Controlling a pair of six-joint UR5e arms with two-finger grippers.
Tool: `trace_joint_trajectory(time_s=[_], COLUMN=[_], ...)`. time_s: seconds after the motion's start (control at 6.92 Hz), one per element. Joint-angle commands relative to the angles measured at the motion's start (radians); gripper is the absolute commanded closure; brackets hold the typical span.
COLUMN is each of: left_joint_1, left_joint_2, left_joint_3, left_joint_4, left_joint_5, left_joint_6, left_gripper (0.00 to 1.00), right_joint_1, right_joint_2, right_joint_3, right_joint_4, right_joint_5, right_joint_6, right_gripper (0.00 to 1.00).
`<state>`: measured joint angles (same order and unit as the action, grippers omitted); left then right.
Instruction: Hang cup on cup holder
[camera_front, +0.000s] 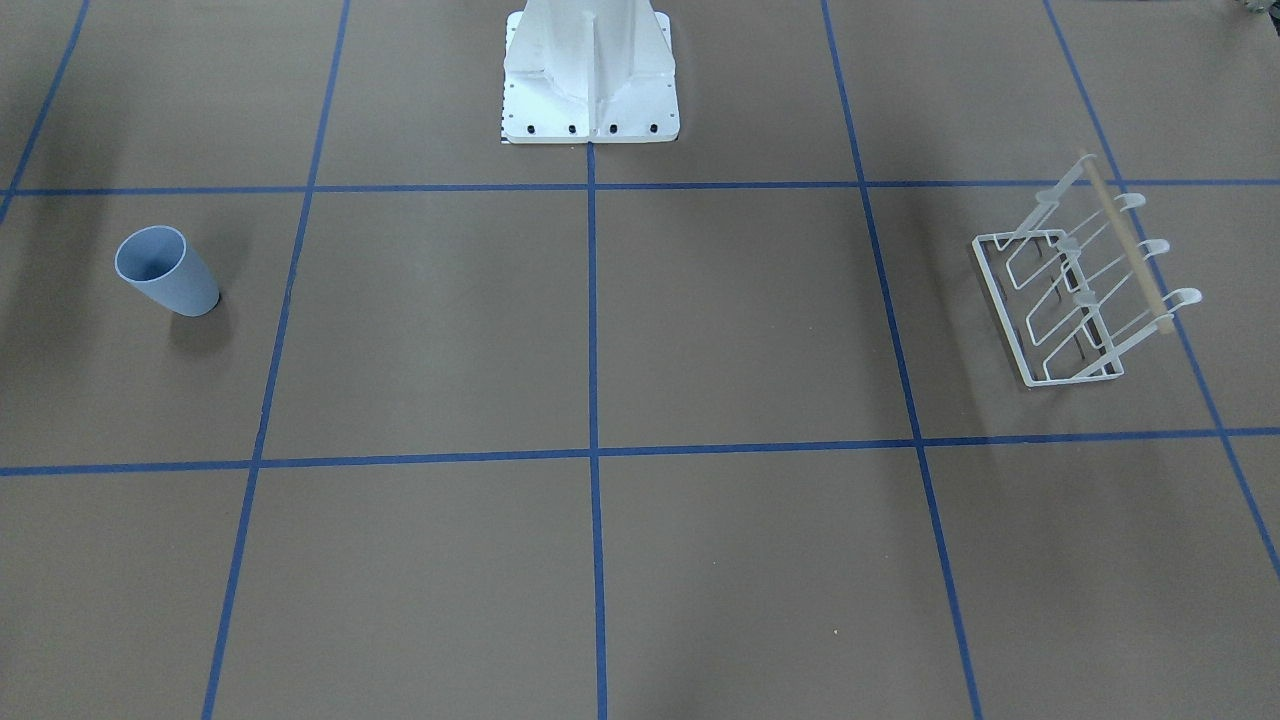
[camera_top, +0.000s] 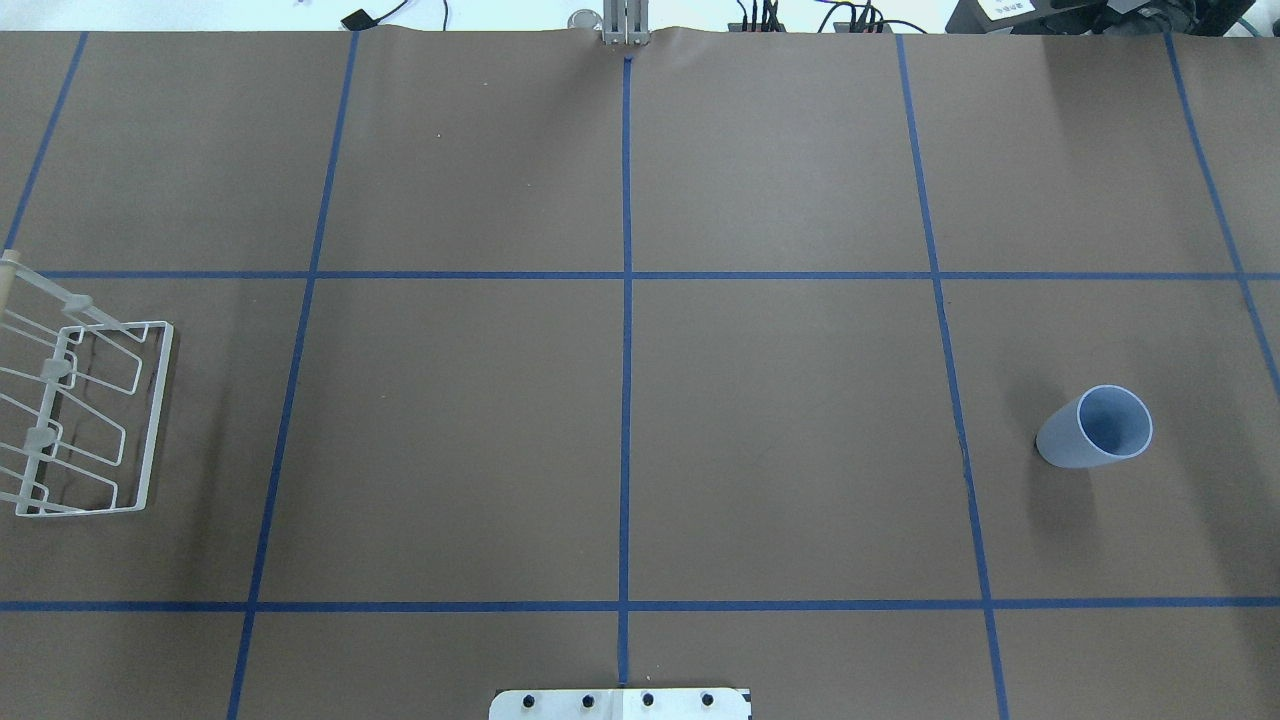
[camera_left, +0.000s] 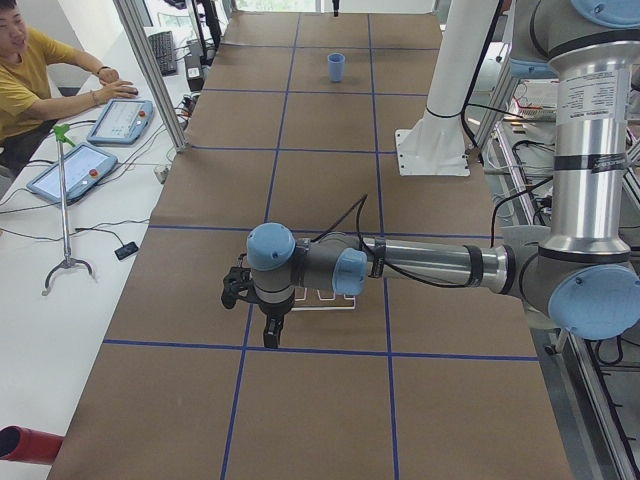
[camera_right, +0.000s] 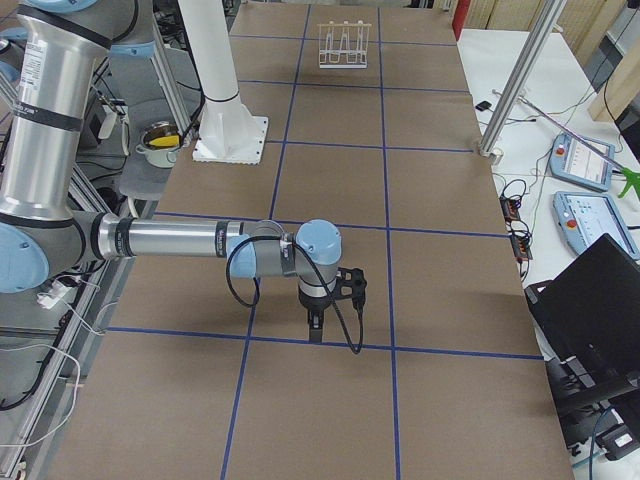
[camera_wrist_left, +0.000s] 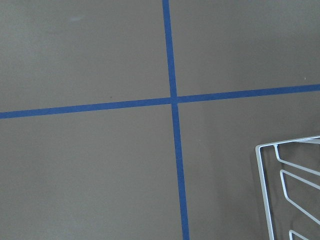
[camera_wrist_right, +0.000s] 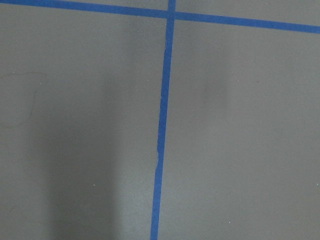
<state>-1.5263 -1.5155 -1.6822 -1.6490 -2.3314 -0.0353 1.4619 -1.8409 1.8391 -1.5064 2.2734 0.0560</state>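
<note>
The light-blue cup (camera_front: 165, 272) stands upright on the brown table, on the robot's right side; it also shows in the overhead view (camera_top: 1095, 428) and far off in the exterior left view (camera_left: 336, 67). The white wire cup holder (camera_front: 1083, 297) with its wooden rod (camera_front: 1132, 250) stands on the robot's left side, at the overhead view's left edge (camera_top: 157, 420). My left gripper (camera_left: 270, 338) points down just outboard of the holder. My right gripper (camera_right: 315, 328) points down over bare table. Both show only in side views; I cannot tell if they are open or shut.
The white robot base (camera_front: 590, 90) stands at the table's middle edge. Blue tape lines divide the table into squares. An operator (camera_left: 35, 75) sits at a side bench with tablets. The holder's corner (camera_wrist_left: 264, 190) shows in the left wrist view.
</note>
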Motion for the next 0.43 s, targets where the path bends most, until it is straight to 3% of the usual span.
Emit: trace_joint_trajectory(time_s=[0.0,0.29], left_joint_1=[0.0,0.0], left_joint_2=[0.0,0.0], left_joint_3=[-0.007,-0.027], left_joint_4=[-0.008,-0.015], left_joint_5=[-0.002,0.001], left_joint_6=[0.003,-0.003], left_gripper=[0.01,0.01], right_joint_1=[0.0,0.0], right_joint_2=[0.002,0.005], right_joint_3=[0.002,0.009], right_joint_4=[0.0,0.0], right_joint_5=[0.0,0.0], right_joint_6=[0.001,-0.001], right_gripper=[0.0,0.0])
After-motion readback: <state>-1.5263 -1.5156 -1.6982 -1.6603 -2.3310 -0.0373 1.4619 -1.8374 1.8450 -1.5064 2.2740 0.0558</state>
